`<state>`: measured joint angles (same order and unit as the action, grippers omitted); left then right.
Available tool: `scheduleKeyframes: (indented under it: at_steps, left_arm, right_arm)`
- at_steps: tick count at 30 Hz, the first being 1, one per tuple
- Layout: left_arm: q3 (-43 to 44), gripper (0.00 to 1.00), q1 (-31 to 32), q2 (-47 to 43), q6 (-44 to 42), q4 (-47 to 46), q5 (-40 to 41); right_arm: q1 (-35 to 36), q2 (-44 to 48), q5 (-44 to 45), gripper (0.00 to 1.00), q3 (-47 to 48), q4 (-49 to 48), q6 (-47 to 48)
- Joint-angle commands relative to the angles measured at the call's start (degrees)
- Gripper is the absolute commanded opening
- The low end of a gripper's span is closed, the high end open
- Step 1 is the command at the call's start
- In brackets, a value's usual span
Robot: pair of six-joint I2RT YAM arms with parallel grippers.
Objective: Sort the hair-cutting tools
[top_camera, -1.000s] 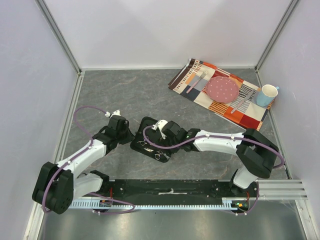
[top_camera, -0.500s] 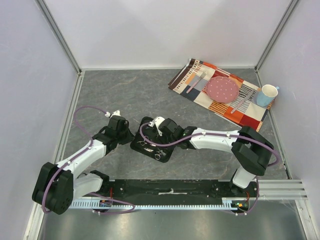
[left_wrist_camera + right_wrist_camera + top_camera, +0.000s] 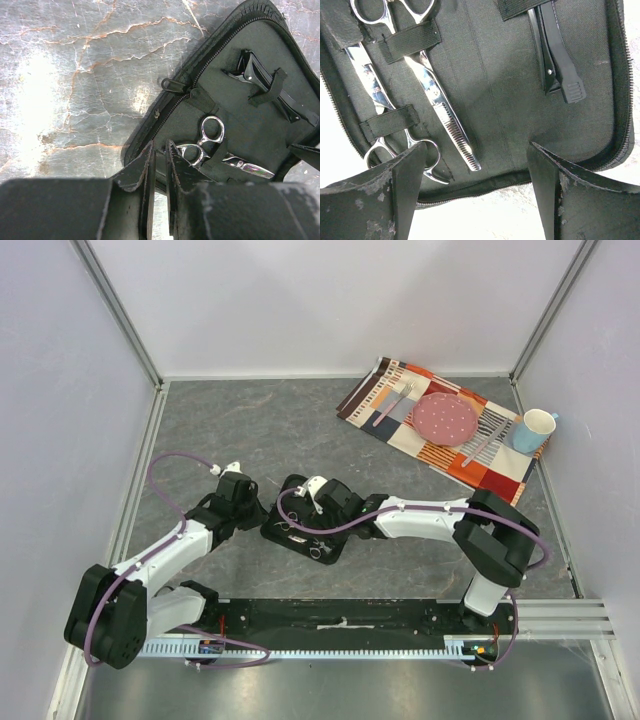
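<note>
Over the open case (image 3: 500, 95), the right tool (image 3: 475, 150) hangs wide, the left tool (image 3: 160, 150) narrow at its rim.

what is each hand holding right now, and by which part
The left hand holds nothing, nearly shut at the case's zipped edge; the right hand hangs open over the scissors, holding nothing.

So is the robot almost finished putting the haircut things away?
Nearly, it looks like. Done: both scissors sit under elastic straps in the open case, and the black clips are tucked under another strap. In hand: the left gripper is empty at the case's edge, and the right gripper hovers open above, holding nothing. Left: probably just closing the case.
</note>
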<state>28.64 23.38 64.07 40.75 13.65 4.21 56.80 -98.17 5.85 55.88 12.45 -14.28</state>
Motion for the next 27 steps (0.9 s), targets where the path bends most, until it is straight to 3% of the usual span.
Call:
scheduleKeyframes:
  at_steps: [1,14,27]
  left_arm:
    - [-0.3,0.19,0.3,-0.9,-2.0,-0.3,0.8]
    - [0.5,0.19,0.3,-0.1,-2.3,0.2,0.6]
    - [2.0,0.19,0.3,0.0,-2.3,1.6,1.2]
  right_arm:
    - [0.2,-1.1,0.4,0.88,-0.9,-2.8,-0.3]
    - [-2.3,0.0,-5.1,0.83,-6.0,-7.8,-3.4]
    - [-3.4,0.1,-5.1,0.64,-8.7,-7.5,-2.4]
